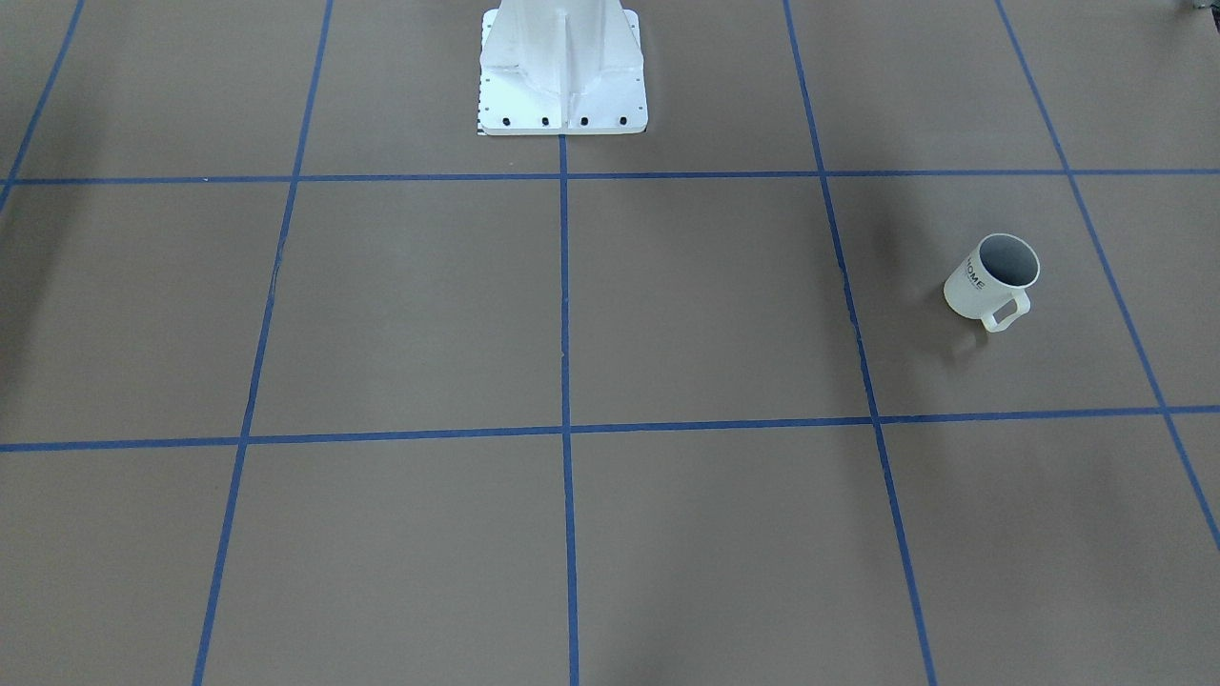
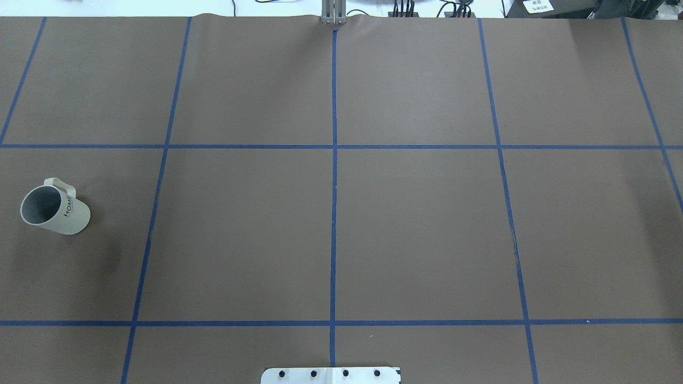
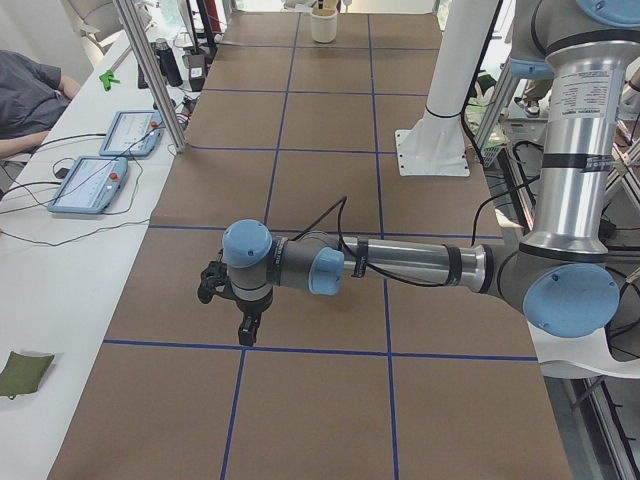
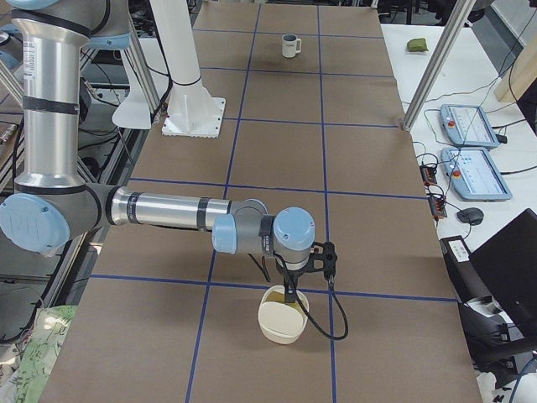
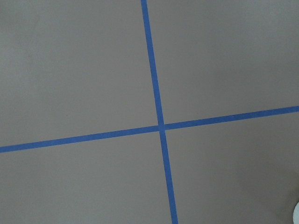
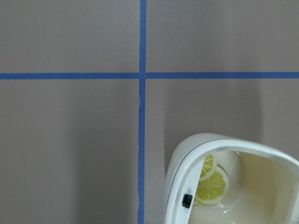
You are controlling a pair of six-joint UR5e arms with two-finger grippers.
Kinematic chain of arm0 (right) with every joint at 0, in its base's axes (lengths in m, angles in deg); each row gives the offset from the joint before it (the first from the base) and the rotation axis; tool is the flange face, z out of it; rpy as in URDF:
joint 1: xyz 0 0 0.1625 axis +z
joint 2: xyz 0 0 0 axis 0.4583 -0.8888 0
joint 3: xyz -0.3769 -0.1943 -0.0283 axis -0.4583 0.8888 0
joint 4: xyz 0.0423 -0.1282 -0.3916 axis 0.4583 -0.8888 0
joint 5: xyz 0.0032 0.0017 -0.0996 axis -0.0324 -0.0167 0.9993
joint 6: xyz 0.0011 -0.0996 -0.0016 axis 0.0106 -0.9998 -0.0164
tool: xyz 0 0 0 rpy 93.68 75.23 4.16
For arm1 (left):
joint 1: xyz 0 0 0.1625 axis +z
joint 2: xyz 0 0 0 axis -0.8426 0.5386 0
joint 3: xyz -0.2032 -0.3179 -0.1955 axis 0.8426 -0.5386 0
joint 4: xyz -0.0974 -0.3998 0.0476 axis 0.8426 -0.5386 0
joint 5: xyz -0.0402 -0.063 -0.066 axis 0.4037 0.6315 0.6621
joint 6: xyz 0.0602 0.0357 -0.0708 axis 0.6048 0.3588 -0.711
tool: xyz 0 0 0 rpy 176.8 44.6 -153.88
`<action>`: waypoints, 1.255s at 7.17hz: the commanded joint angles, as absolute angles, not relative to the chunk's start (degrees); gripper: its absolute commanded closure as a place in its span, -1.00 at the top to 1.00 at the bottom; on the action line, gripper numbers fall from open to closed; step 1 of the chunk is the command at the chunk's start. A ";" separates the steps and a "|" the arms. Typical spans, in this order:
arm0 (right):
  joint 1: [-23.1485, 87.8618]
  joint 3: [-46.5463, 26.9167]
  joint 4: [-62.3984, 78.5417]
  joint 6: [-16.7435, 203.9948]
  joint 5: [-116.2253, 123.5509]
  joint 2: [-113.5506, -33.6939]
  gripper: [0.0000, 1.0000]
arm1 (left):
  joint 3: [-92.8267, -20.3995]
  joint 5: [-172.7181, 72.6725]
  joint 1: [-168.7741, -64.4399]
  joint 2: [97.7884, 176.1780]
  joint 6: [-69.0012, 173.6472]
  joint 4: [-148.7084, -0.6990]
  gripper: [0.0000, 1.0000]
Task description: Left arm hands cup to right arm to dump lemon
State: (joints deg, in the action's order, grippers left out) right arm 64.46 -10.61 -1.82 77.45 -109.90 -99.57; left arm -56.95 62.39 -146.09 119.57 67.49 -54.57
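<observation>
White cup [image 1: 986, 281] stands upright, table's [image 2: 416, 229] left. Cannot tell if left gripper [image 3: 246, 335] or right gripper [image 4: 291, 295] is spread

Silver arms [image 4: 168, 207] bear light-blue joint caps [image 4: 294, 228].

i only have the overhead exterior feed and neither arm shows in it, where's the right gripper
Observer: The right gripper hangs right at the mouth of a cream bowl, at the end of the table on the robot's right, in the exterior right view.
Operator: mug looks empty from here, any lemon around
Observer: That bowl holds lemon slices, plain in the right wrist view.
Operator: and the left gripper
Observer: The left gripper hangs above a crossing of blue tape lines, in the exterior left view.
</observation>
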 commanded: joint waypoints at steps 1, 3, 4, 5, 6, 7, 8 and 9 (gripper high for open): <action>64.40 -10.51 -1.58 77.39 -109.99 -99.62 1.00 | -56.87 62.48 -146.09 119.50 67.49 -54.49 1.00; 64.40 -10.51 -1.49 77.39 -109.99 -99.53 1.00 | -56.53 62.39 -146.09 119.41 67.41 -54.49 1.00; 64.40 -10.51 -1.49 77.39 -109.99 -99.53 1.00 | -56.52 61.00 -146.09 119.41 67.32 -54.49 1.00; 64.40 -10.51 -1.49 77.48 -109.99 -99.61 1.00 | -56.52 59.94 -146.09 119.50 67.14 -54.49 1.00; 64.40 -10.42 -1.58 78.09 -109.64 -99.62 1.00 | -56.52 59.93 -146.09 119.59 66.01 -54.49 1.00; 64.40 -9.90 -1.49 78.27 -109.46 -99.62 1.00 | -56.61 59.93 -146.09 119.50 65.91 -54.49 1.00; 64.48 -9.63 -1.49 78.27 -109.28 -99.62 1.00 | -56.61 59.93 -146.09 119.59 65.82 -54.49 1.00; 64.48 -9.63 -1.49 78.44 -109.28 -99.62 1.00 | -56.70 59.93 -146.09 119.59 64.34 -54.49 1.00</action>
State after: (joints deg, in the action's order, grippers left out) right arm 64.44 -9.80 -1.50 78.26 -109.38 -99.61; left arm -56.62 59.95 -146.09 119.56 65.55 -54.49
